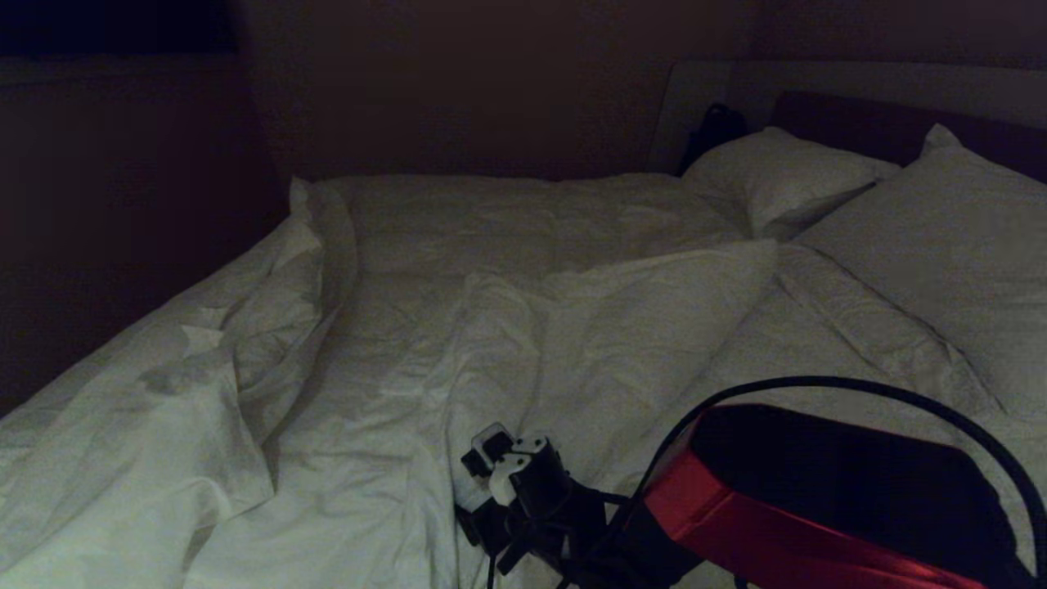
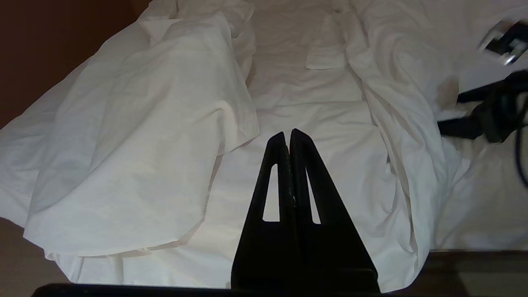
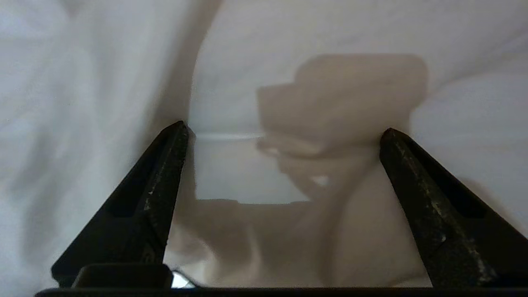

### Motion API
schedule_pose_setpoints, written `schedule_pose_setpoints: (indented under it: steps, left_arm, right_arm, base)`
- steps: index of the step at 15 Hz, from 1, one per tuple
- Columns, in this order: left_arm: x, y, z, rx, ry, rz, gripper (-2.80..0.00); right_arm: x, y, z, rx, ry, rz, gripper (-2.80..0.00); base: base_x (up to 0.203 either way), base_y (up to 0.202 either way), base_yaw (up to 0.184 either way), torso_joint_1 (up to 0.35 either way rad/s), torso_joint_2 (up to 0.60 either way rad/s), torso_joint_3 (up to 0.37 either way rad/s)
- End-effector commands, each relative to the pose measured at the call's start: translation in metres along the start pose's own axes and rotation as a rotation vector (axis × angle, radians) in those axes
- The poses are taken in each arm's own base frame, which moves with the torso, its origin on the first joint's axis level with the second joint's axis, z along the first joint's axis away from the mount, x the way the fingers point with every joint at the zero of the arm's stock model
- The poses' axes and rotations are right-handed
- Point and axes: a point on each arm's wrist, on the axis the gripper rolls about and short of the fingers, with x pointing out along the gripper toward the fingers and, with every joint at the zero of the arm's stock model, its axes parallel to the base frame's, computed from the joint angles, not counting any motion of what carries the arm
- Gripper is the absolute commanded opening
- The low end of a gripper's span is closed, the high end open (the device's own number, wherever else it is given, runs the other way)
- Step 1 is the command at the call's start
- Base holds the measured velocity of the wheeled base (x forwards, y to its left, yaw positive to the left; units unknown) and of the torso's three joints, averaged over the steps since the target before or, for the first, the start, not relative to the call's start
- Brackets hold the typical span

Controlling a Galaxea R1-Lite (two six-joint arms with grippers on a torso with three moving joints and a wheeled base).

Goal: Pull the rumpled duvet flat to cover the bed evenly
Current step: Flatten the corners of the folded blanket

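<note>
The duvet (image 1: 458,327) lies rumpled across the bed (image 1: 703,90). One large fold is heaped along the robot's left edge. A second ridge runs up the middle and ends in a turned-back flap just short of the pillows (image 1: 924,245). Flatter white bedding shows between the two folds, so coverage is uneven.

Right end effector (image 3: 282,134): fingers (image 3: 165,185) spread wide, nothing between them. It points into white cloth at close range, its shadow cast on the fabric ahead. In the head view the right arm's wrist sits low on the near side of the central ridge. Judgement: the wide spread suits taking a thick bunch of cloth, and this placement puts the fold within reach. No grip is made yet.

Left end effector (image 2: 290,133): fingers pressed together, empty. It is held above the near edge of the bed, looking along the valley between the two folds. Judgement: it is parked, leaving the work to the right arm.

Risk: a pinch that catches only the top layer would slip or drag a crease instead of moving the whole duvet.
</note>
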Motion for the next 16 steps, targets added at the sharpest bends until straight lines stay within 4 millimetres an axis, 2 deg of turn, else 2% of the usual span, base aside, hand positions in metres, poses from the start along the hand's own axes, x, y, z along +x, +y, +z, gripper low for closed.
schedule_pose_setpoints:
  steps: [1,3,4,8,13,16]
  left_arm:
    - [0.0,0.0,0.0,0.001,0.001,0.0,-2.8]
    - [0.0,0.0,0.0,0.001,0.001,0.0,-2.8]
    - [0.0,0.0,0.0,0.001,0.001,0.0,-2.8]
    - [0.0,0.0,0.0,0.001,0.001,0.0,-2.8]
    - [0.0,0.0,0.0,0.001,0.001,0.0,-2.8]
    - [0.0,0.0,0.0,0.001,0.001,0.0,-2.8]
  right_arm:
    - [0.013,0.003,-0.016,-0.007,0.032,-0.013,0.0]
    - [0.017,0.002,-0.021,-0.008,0.043,-0.016,0.0]
    - [0.017,0.002,-0.021,-0.008,0.043,-0.016,-2.8]
    - [0.018,-0.002,-0.02,-0.002,0.039,-0.023,-2.8]
    - [0.009,-0.005,-0.005,0.015,0.005,-0.049,-2.8]
    - [-0.012,-0.015,0.021,0.038,-0.051,-0.058,-2.8]
  base:
    - [0.0,0.0,0.0,0.0,0.0,0.0]
    - [0.0,0.0,0.0,0.0,0.0,0.0]
    - [0.0,0.0,0.0,0.0,0.0,0.0]
    - [0.0,0.0,0.0,0.0,0.0,0.0]
    - [0.0,0.0,0.0,0.0,0.0,0.0]
    - [0.0,0.0,0.0,0.0,0.0,0.0]
